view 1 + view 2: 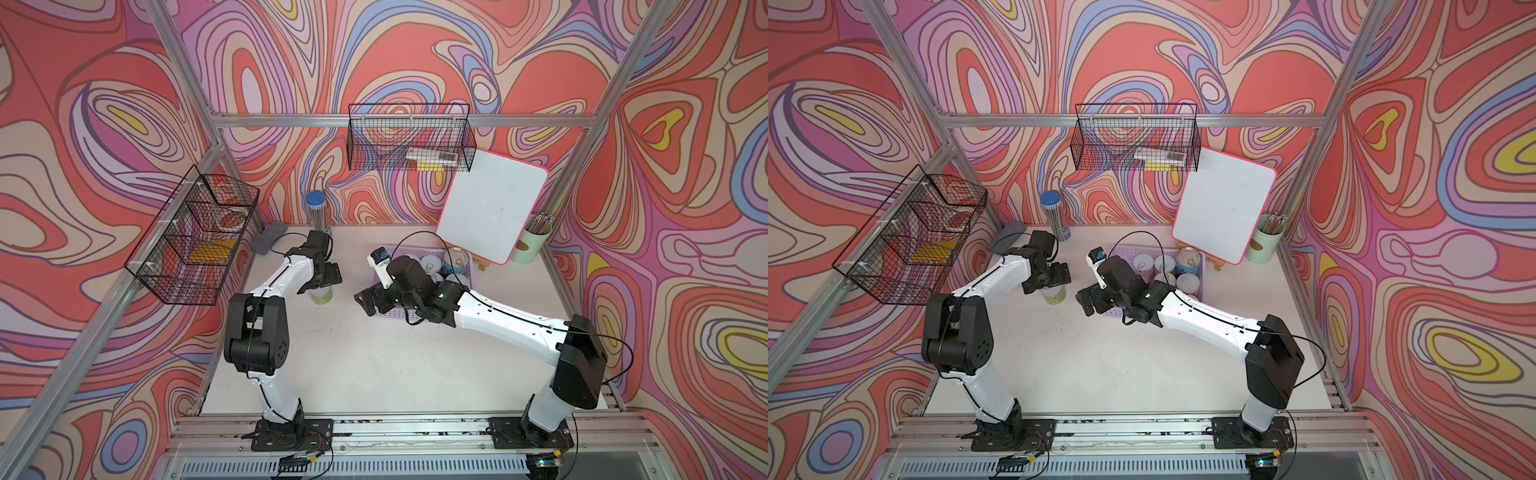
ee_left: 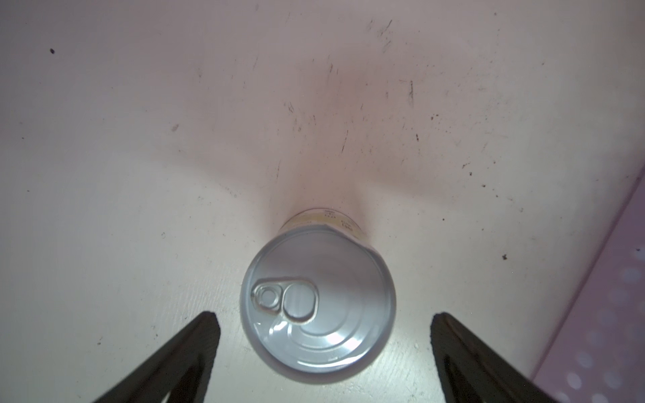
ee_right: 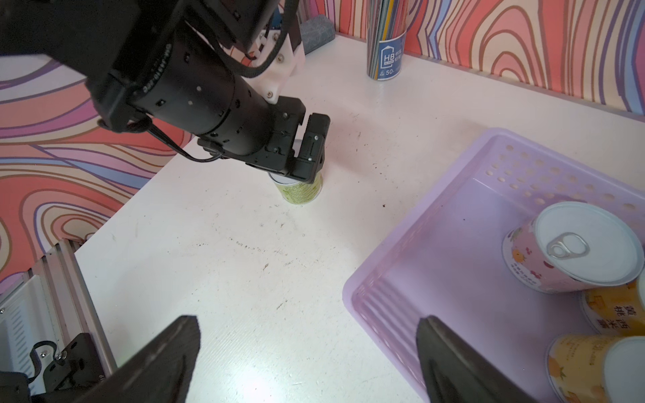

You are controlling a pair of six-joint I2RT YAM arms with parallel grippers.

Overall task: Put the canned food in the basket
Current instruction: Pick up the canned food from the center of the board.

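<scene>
Upright yellow-green can (image 2: 319, 307) on the table (image 2: 139, 174), lower centre of the left wrist view. The left tool (image 2: 324, 321) is wide open, one jaw on each side of it (gaps both sides, no contact). In a top view this can (image 1: 322, 296) sits left of centre, apart from the basket (image 3: 412, 226). The right tool (image 3: 307, 324) is open and empty, over the basket's left end. Other cans (image 1: 1165, 264) are inside the basket, right of centre, including a blue tin (image 1: 1188, 261).
</scene>
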